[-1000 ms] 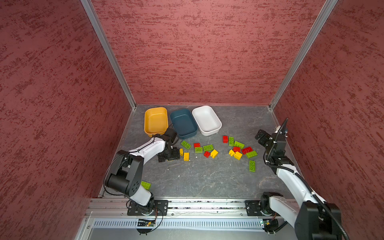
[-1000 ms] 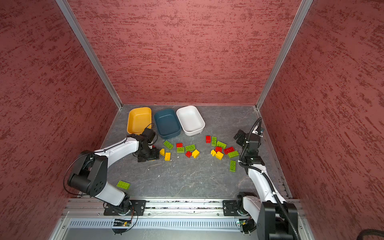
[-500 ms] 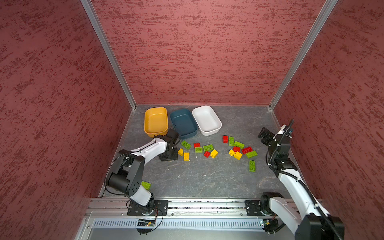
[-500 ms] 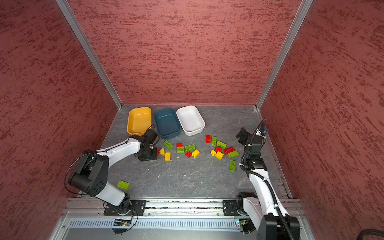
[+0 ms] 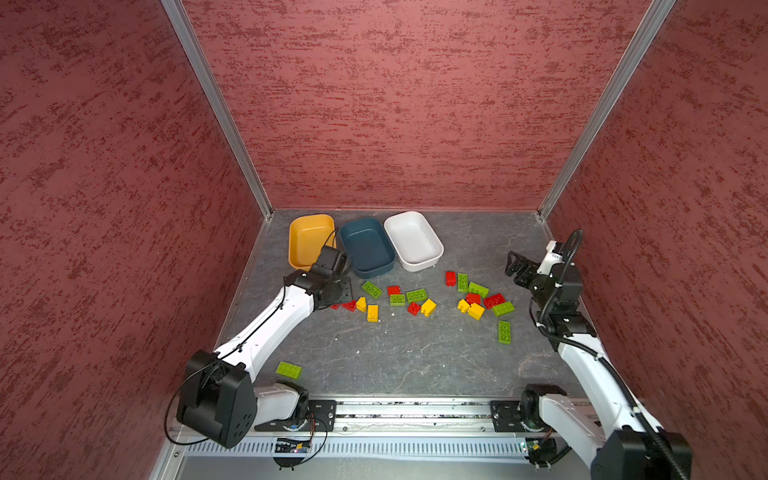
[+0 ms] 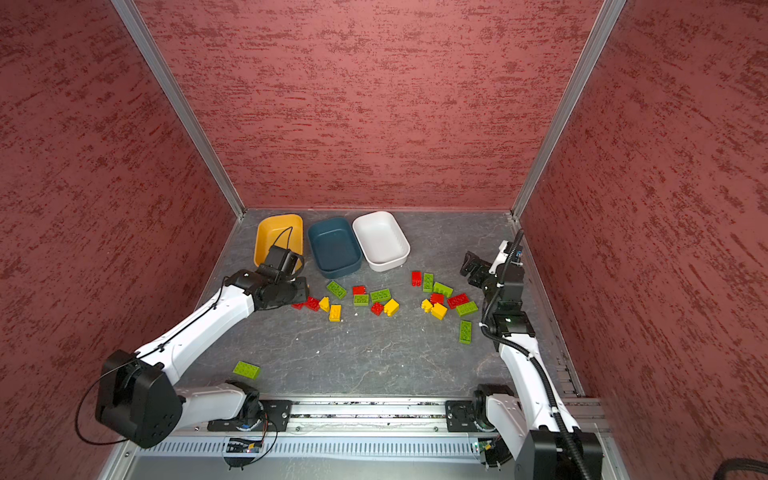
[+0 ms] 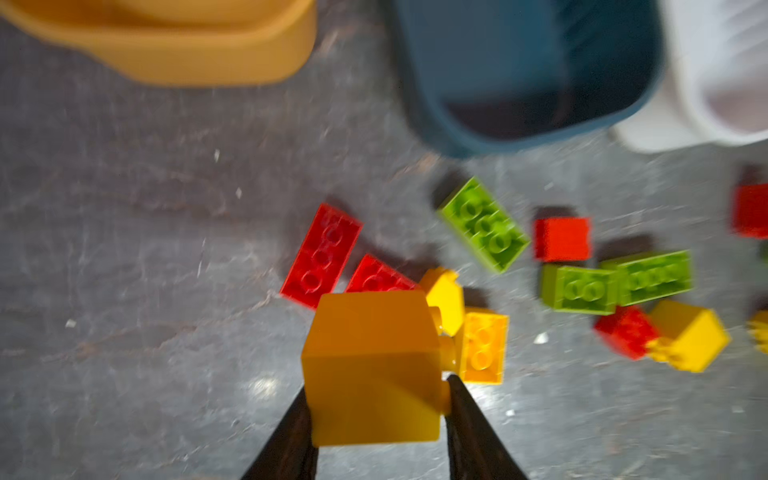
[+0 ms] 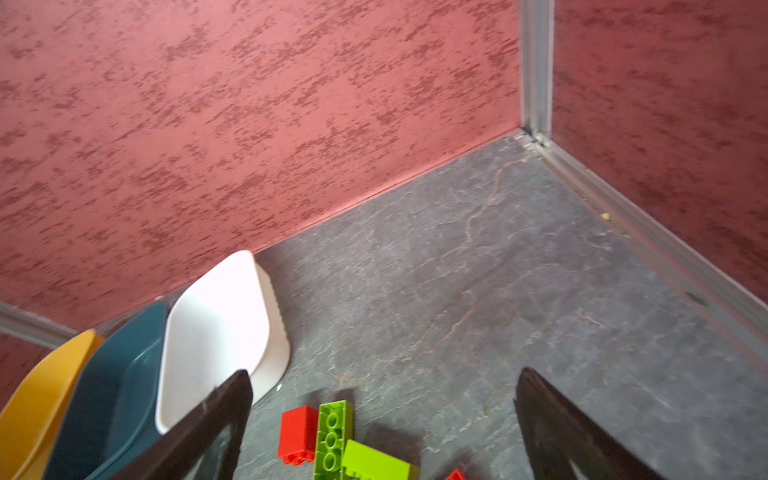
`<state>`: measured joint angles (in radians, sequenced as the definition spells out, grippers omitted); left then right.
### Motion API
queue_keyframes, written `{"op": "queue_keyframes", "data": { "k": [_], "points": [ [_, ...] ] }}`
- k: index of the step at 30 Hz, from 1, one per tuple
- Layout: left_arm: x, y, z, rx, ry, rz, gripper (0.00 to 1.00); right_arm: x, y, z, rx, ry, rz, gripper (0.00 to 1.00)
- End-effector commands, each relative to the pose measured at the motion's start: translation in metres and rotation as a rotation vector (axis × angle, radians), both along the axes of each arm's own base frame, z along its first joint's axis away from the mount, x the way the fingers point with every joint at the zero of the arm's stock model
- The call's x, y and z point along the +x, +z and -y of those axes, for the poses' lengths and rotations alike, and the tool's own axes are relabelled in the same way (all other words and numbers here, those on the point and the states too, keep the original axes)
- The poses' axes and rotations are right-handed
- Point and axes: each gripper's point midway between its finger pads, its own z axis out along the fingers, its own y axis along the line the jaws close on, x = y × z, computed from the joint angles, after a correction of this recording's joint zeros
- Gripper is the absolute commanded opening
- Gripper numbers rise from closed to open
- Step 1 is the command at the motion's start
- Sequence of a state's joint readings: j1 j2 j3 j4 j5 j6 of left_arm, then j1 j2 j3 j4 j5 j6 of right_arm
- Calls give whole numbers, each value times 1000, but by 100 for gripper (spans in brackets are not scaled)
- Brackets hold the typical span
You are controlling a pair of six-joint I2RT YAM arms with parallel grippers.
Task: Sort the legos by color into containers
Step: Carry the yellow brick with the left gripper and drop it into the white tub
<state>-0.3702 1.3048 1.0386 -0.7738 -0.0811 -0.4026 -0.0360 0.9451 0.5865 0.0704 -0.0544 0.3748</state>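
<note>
**Left gripper clamped on a yellow brick beside the mustard tub**

The left arm reached low and long over the grey tabletop (image 5: 407, 357), with the forearm nearly flat and the wrist bent down. The left gripper (image 7: 378, 388) was closed to a narrow gap on a square yellow plastic brick (image 7: 370, 357), with its dark fingers (image 7: 291, 440) pressed one on each side. The brick looked well clear of the tabletop. Light, rigid and glossy, such a brick should carry easily but could pivot or slip out. Its flat side walls are the safe hold, not the studs.

Just beyond this gripper sat the empty mustard-yellow plastic tub (image 5: 307, 237), probably the brick's destination. Beyond and to the gripper's right stood the dark teal plastic tub (image 5: 365, 245), then the white plastic tub (image 5: 411, 239), both empty.

The other red, lime-green and yellow studded bricks (image 5: 428, 307) lay loose to the gripper's right. One lime-green oblong brick (image 5: 288, 369) lay apart, back by the arm's base.

The right arm stood elbow-up, and the right gripper (image 8: 382, 374) was spread wide and empty, raised over the tabletop. A red brick (image 8: 297, 432) and a green one lay just below and ahead of it.
</note>
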Motion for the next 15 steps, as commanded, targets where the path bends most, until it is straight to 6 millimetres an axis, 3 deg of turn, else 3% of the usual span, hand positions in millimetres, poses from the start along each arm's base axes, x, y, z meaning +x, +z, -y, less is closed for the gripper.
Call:
{"op": "queue_keyframes", "data": {
  "k": [1,7,11,15],
  "points": [
    [34,35,36,-117,-54,82,36,10,20,-17,48,72,66,99],
    [94,64,126,-331,-211,141,35,24,18,-31,108,120,63,99],
    [133,51,179,-378,-277,154,35,32,13,-39,120,149,31,99],
    [169,21,209,-351,-262,140,35,37,5,-50,125,178,-14,99]
  ]
}}
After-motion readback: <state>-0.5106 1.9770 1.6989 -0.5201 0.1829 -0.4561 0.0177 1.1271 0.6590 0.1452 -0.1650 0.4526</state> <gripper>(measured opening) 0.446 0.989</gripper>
